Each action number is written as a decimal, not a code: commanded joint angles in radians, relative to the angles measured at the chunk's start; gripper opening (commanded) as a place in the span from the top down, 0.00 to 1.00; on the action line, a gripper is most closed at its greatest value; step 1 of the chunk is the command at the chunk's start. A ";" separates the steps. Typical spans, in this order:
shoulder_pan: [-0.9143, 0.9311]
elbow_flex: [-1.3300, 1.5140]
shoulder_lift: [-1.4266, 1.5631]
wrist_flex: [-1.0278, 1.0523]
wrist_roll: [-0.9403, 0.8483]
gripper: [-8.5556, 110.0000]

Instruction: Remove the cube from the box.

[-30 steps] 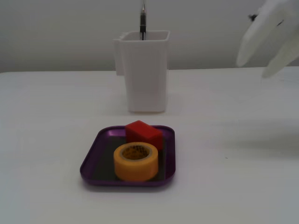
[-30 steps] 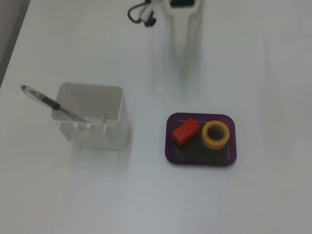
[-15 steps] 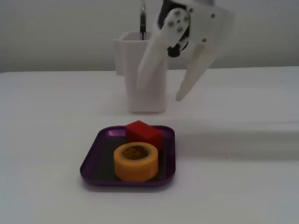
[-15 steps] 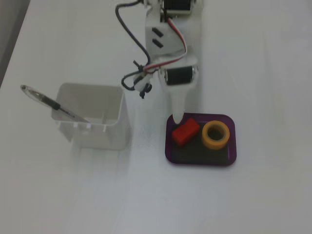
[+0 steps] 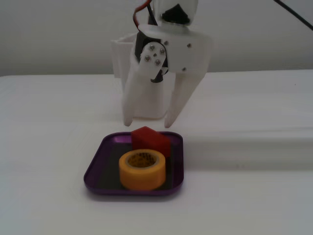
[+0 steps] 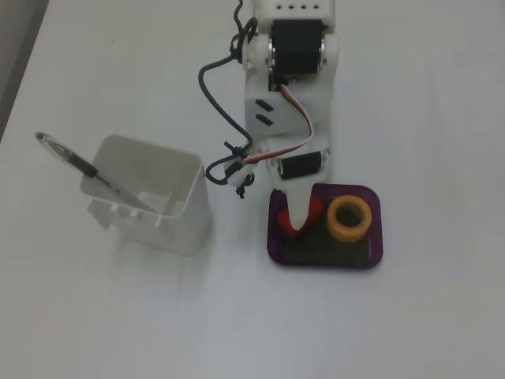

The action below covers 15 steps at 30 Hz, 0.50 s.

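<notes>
The red cube [image 5: 149, 139] lies in the purple box [image 5: 97, 169], at its far side in a fixed view, close behind a yellow tape roll [image 5: 142, 169]. My white gripper [image 5: 149, 122] hangs open just above the cube, one fingertip on each side of it, not touching it. In the fixed view from above, the gripper [image 6: 298, 223] covers most of the cube [image 6: 314, 210], and the box [image 6: 377, 241] lies in front of the arm's base.
A tall white container [image 6: 154, 197] stands left of the box with a pen [image 6: 87, 169] leaning in it; it also shows behind the gripper [image 5: 119, 58]. The tape roll [image 6: 349, 218] lies in the box's right half. Black and red cables [image 6: 213, 99] hang beside the arm.
</notes>
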 commanded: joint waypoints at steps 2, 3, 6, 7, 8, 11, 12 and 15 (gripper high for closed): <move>-0.011 -0.043 0.008 0.008 -0.008 0.76; -0.011 -0.038 0.006 0.006 -0.006 0.76; -0.011 -0.032 0.006 -0.006 -0.002 0.76; -0.011 -0.031 0.006 -0.008 -0.002 0.76; -0.011 -0.031 0.005 -0.008 -0.002 0.76; -0.011 -0.031 0.005 -0.008 0.000 0.76; -0.012 -0.031 0.005 -0.008 0.000 0.76; -0.048 -0.031 0.005 -0.008 -0.002 0.76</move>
